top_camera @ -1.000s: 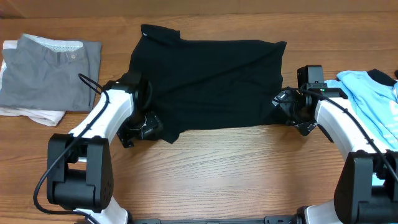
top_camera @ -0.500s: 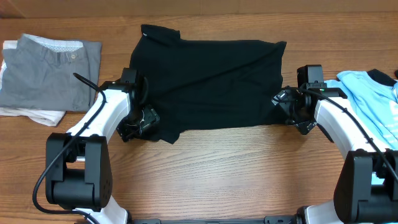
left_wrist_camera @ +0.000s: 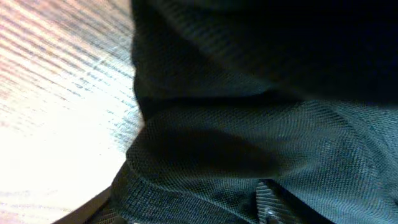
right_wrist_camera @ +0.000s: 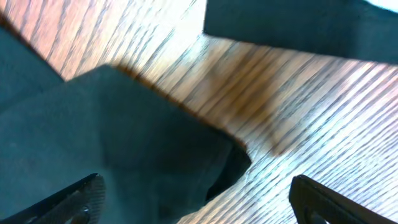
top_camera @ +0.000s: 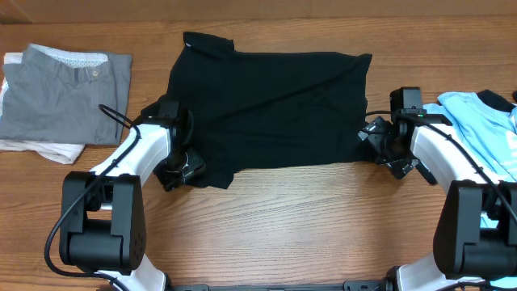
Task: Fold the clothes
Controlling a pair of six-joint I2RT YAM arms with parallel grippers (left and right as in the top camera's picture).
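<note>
Lying crosswise, black shirt (top_camera: 266, 105); long axis left-to-right

Wooden table (top_camera: 275, 226), light brown, grain running from nine o'clock to three o'clock. At ten o'clock on it, a folded grey garment (top_camera: 69, 101), waistband up toward twelve o'clock, small button (top_camera: 94, 72) and pale dotted lining showing. Beneath it, a white cloth (top_camera: 32, 148) peeking out at the six o'clock edge.
</note>
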